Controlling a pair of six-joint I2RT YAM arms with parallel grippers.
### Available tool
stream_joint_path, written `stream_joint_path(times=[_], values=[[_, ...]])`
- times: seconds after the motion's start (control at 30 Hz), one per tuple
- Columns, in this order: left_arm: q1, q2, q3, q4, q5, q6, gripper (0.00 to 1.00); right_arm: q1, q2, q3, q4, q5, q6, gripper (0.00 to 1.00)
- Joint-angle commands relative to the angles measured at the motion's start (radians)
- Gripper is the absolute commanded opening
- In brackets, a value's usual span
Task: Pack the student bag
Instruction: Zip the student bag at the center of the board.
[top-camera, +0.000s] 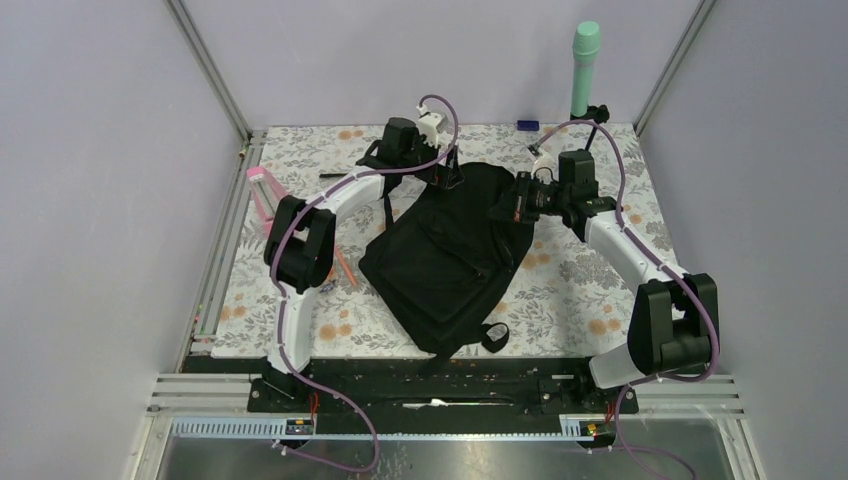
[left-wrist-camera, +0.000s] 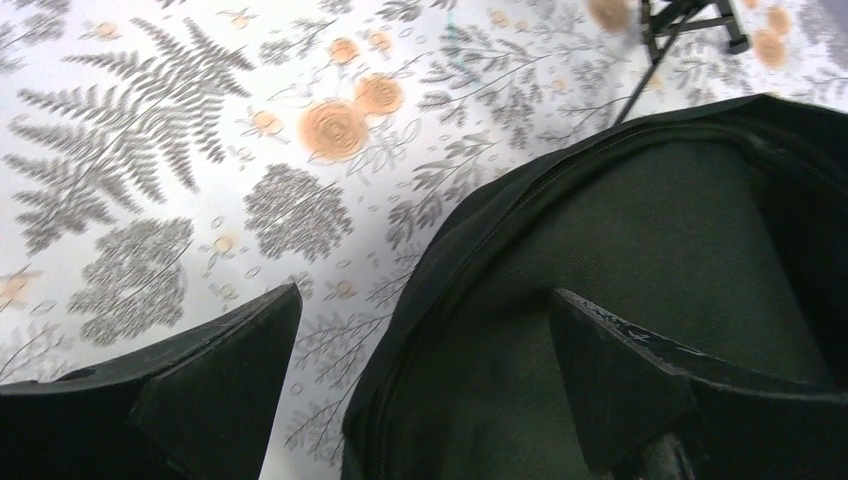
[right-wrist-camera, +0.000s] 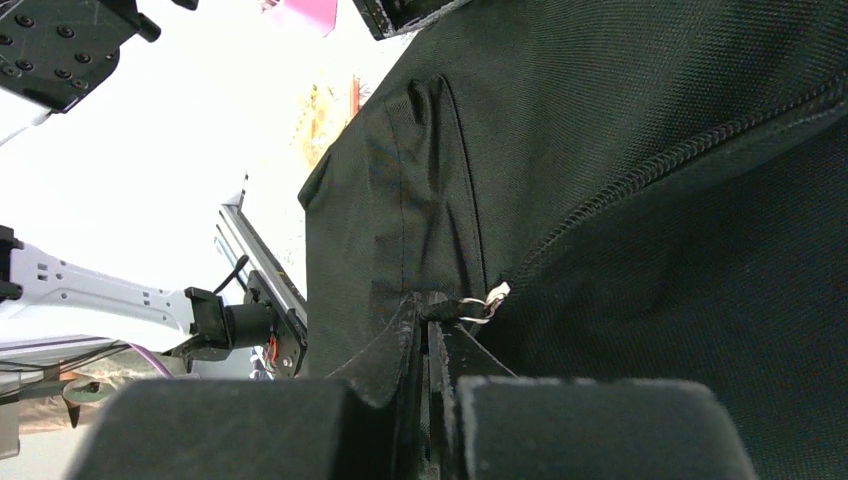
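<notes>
The student bag is a big black backpack lying flat in the middle of the flowered table. My left gripper hangs over its far left corner, open. In the left wrist view the bag's zipped rim runs between the spread fingers, and the left gripper holds nothing. My right gripper is at the bag's far right edge. In the right wrist view the right gripper is shut on the zipper pull, whose small metal ring shows just beyond the tips. The bag's fabric fills most of that view.
A pink object and an orange pen lie left of the bag. A mint cylinder stands at the back right next to a small black stand. A blue item lies at the back edge. A strap loop trails toward the near rail.
</notes>
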Motion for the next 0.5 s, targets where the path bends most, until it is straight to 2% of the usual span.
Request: stream_joint_path(times=[0.0, 0.1, 0.2, 0.33, 0.43, 0.47], values=[[-0.006, 0.052, 0.104, 0.079, 0.141, -0.028, 0.99, 0.021, 0.007, 0.074, 0.020, -0.086, -0.024, 0.00], [-0.007, 0.088, 0.139, 0.078, 0.182, -0.046, 0.94, 0.021, 0.003, 0.077, 0.006, -0.082, -0.030, 0.00], [-0.008, 0.114, 0.157, 0.088, 0.222, -0.063, 0.77, 0.021, -0.005, 0.081, -0.024, -0.065, -0.047, 0.00], [-0.018, 0.125, 0.175, 0.074, 0.216, -0.055, 0.43, 0.021, -0.017, 0.084, -0.043, -0.051, -0.041, 0.00], [-0.046, 0.095, 0.156, 0.014, -0.008, -0.018, 0.03, 0.020, -0.046, 0.102, -0.121, 0.006, -0.046, 0.00], [-0.051, 0.078, 0.139, 0.013, -0.068, -0.014, 0.00, 0.020, -0.058, 0.103, -0.150, 0.030, -0.050, 0.00]])
